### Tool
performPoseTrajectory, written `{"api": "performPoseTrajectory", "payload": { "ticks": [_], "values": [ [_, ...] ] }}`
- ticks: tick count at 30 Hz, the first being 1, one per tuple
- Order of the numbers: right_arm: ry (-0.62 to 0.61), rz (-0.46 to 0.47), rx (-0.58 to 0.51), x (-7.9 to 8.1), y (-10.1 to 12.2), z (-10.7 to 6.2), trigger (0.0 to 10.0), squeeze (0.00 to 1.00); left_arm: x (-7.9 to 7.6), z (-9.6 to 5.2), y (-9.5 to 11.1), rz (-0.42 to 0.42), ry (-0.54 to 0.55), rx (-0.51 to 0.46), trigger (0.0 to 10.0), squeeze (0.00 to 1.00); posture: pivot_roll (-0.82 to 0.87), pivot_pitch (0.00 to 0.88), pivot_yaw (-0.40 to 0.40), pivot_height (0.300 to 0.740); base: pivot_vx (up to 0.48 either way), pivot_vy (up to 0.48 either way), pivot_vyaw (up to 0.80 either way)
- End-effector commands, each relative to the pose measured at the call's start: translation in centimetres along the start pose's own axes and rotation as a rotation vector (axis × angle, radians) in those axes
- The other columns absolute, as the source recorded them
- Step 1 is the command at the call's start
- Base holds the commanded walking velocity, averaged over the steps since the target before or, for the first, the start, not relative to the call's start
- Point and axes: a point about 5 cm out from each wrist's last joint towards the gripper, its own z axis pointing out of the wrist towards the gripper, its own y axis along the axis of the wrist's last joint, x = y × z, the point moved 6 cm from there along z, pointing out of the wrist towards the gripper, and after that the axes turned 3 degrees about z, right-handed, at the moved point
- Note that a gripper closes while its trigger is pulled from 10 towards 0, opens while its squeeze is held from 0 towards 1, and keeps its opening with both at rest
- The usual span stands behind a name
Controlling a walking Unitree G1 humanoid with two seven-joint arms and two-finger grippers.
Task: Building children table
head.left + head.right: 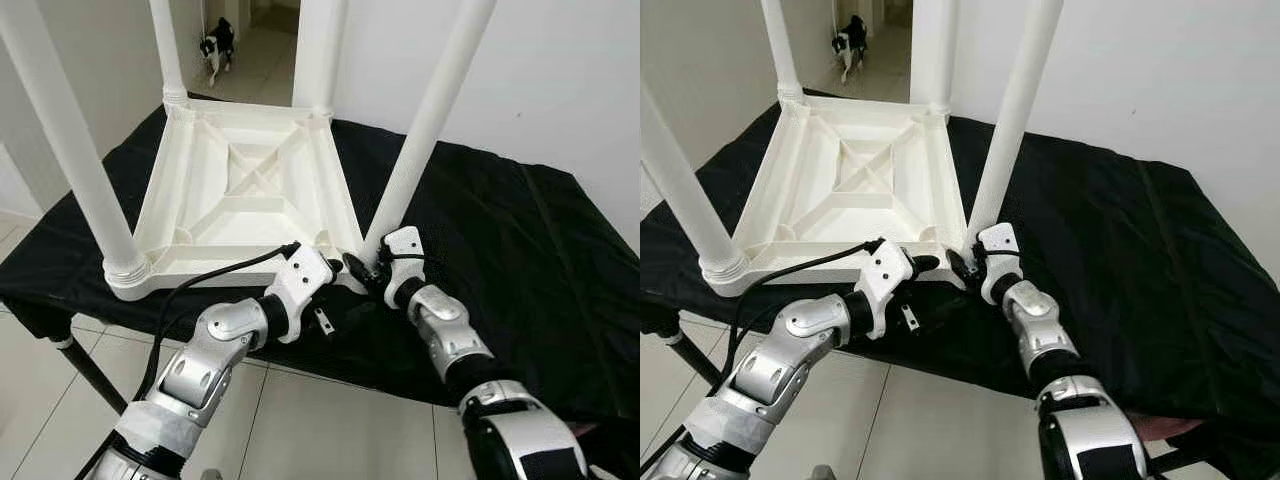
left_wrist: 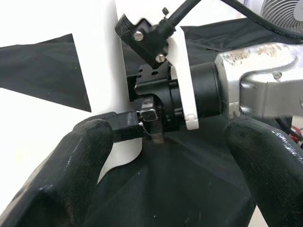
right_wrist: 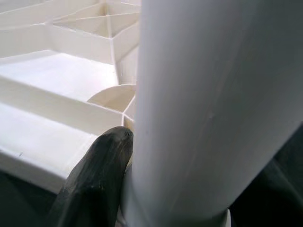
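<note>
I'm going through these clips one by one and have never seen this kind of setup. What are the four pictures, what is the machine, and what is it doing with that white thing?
The machine is a humanoid robot with two silver arms that end in black two-fingered jaws. The two wide pictures come from a stereo camera on its head, looking down. The other two come from cameras on each wrist, looking along the fingers.

A white plastic children's table lies upside down on a black cloth, its four legs pointing up. The right gripper is at the base of the near-right leg; its wrist view has one finger pressed against that leg, so it seems to be gripping it. The left gripper hovers open beside it, facing the right one. A dog stands in the doorway behind.
</note>
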Motion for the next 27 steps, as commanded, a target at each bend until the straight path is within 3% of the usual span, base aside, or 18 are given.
{"api": "performPoseTrajectory", "payload": {
  "ticks": [1,9,11,20,21,22,24,25,27],
  "values": [
    [-0.139,0.060,0.067,-1.6,-2.2,-1.0,0.0,0.00,-0.4,0.1,-0.1,-0.005,-0.018,0.005,10.0,0.00,0.00,0.000,-0.075,0.740,0.000,0.000,0.00],
    [-0.280,0.069,0.051,-0.6,-2.5,-1.6,0.0,0.00,-0.5,0.1,-0.1,-0.006,-0.023,0.006,10.0,0.00,-0.01,0.000,-0.072,0.740,0.000,0.000,0.00],
    [-0.390,0.080,0.060,-0.3,-2.7,-2.1,0.0,0.00,-0.6,0.1,-0.1,-0.008,-0.026,0.006,10.0,0.00,-0.01,0.000,-0.072,0.740,0.000,0.000,0.00],
    [-0.390,0.095,0.034,-0.2,-1.9,-1.9,0.0,0.00,-0.6,0.1,-0.1,-0.008,-0.027,0.007,10.0,0.00,-0.01,0.000,-0.074,0.740,0.000,0.000,0.00],
    [-0.381,0.106,0.029,-0.1,-1.8,-1.9,10.0,0.00,-0.5,0.0,-0.1,-0.009,-0.024,0.007,10.0,0.00,-0.01,0.000,-0.074,0.740,0.000,0.000,0.00],
    [-0.369,0.114,0.016,0.0,-1.6,-1.8,10.0,0.08,-0.5,0.0,-0.1,-0.010,-0.021,0.008,10.0,0.00,-0.01,0.000,-0.074,0.740,0.000,0.000,0.00],
    [-0.366,0.116,0.009,0.1,-1.4,-1.9,10.0,0.08,-0.5,0.0,-0.2,-0.010,-0.020,0.008,10.0,0.00,-0.01,0.000,-0.074,0.740,0.000,0.000,0.00],
    [-0.356,0.121,-0.008,0.1,-1.1,-2.0,10.0,1.00,-0.6,0.0,-0.2,-0.011,-0.020,0.008,10.0,0.00,0.00,0.000,-0.087,0.740,0.000,0.000,0.00],
    [-0.345,0.115,-0.027,0.1,-0.8,-2.3,10.0,1.00,-0.6,0.0,-0.2,-0.011,-0.020,0.007,10.0,0.00,0.00,0.000,-0.088,0.740,0.000,0.000,0.00]
  ]
}}
